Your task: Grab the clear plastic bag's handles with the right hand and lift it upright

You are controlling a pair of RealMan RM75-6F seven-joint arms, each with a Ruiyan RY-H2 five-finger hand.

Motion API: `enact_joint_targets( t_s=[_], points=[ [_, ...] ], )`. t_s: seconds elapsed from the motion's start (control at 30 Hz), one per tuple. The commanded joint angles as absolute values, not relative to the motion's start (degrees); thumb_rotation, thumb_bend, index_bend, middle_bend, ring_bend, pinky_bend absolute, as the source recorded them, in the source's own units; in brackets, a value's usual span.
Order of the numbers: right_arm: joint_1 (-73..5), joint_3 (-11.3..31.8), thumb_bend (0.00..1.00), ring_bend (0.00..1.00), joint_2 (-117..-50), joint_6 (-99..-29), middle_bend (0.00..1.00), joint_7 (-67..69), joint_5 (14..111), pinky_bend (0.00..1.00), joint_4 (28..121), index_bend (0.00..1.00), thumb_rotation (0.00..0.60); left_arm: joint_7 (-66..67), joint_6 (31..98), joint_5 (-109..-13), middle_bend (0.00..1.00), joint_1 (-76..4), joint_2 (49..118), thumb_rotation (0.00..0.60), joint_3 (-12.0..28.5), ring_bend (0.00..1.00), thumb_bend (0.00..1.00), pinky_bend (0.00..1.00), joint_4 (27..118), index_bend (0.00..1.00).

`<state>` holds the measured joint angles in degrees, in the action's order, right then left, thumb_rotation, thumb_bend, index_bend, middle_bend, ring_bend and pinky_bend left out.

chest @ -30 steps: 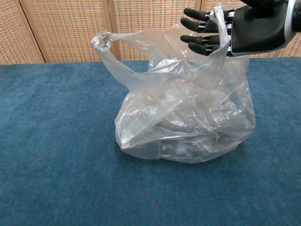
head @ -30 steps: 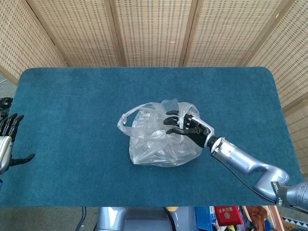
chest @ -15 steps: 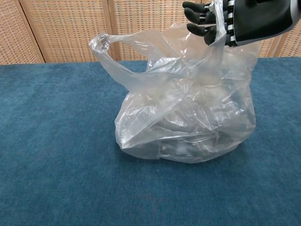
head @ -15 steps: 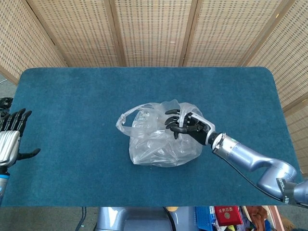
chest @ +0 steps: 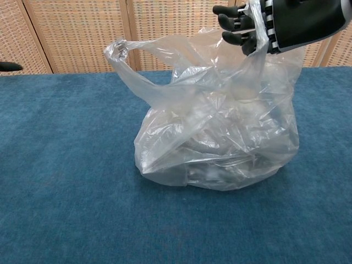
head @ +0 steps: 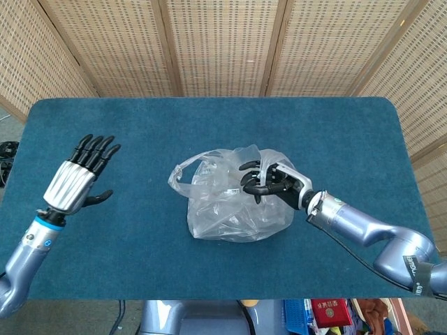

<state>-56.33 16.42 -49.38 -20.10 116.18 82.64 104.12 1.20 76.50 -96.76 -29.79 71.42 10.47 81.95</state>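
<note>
The clear plastic bag (head: 227, 209) sits crumpled on the blue table (head: 209, 125), slightly right of centre; in the chest view the bag (chest: 220, 143) fills the middle. One handle (chest: 255, 33) runs up across my right hand (chest: 275, 25), whose fingers curl around the strip. From the head view, the right hand (head: 274, 183) is at the bag's top right edge. The other handle loop (head: 183, 173) stands free at the left, also seen in the chest view as a loop (chest: 124, 49). My left hand (head: 80, 171) hovers open over the table's left side, holding nothing.
A woven wicker screen (head: 223, 42) stands behind the table. The table's near edge (head: 209, 299) runs close below the bag, and a red box (head: 330, 312) lies beyond it on the floor. One left fingertip (chest: 8, 66) shows at the chest view's left border.
My left arm has swung up from the table's left edge to over its left side, hand spread. The right hand's fingers have curled tighter around the bag's handle.
</note>
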Motion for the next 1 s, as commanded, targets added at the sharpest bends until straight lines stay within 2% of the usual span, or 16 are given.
enact_joint_targets(
  t_s=[0.03, 0.4, 0.73, 1.0],
  points=[
    [-56.00, 16.68, 0.00, 0.44, -49.82, -20.02, 0.50, 115.59, 83.37, 0.62, 104.28, 0.35, 0.600, -0.15, 77.79, -101.76, 0.00, -35.30, 76.45, 0.600, 11.48, 0.00, 0.20, 0.00, 76.11, 0.05],
    [-55.31, 18.38, 0.00, 0.42, -49.24, -19.26, 0.50, 114.69, 83.33, 0.62, 104.11, 0.34, 0.600, -3.52, 79.13, -108.13, 0.00, -45.41, 86.23, 0.600, 10.60, 0.00, 0.21, 0.00, 60.55, 0.09],
    [-54.06, 19.32, 0.00, 0.42, -48.36, -18.63, 0.50, 114.28, 82.68, 0.62, 103.27, 0.34, 0.600, -6.69, 82.73, -109.91, 0.00, -50.11, 93.30, 0.600, 8.24, 0.00, 0.24, 0.00, 44.28, 0.09],
    [-53.27, 20.32, 0.00, 0.42, -47.74, -18.43, 0.50, 114.45, 82.53, 0.62, 103.06, 0.34, 0.600, -8.69, 83.88, -108.37, 0.00, -51.92, 100.33, 0.600, 7.30, 0.00, 0.24, 0.00, 36.08, 0.09]
  ],
)
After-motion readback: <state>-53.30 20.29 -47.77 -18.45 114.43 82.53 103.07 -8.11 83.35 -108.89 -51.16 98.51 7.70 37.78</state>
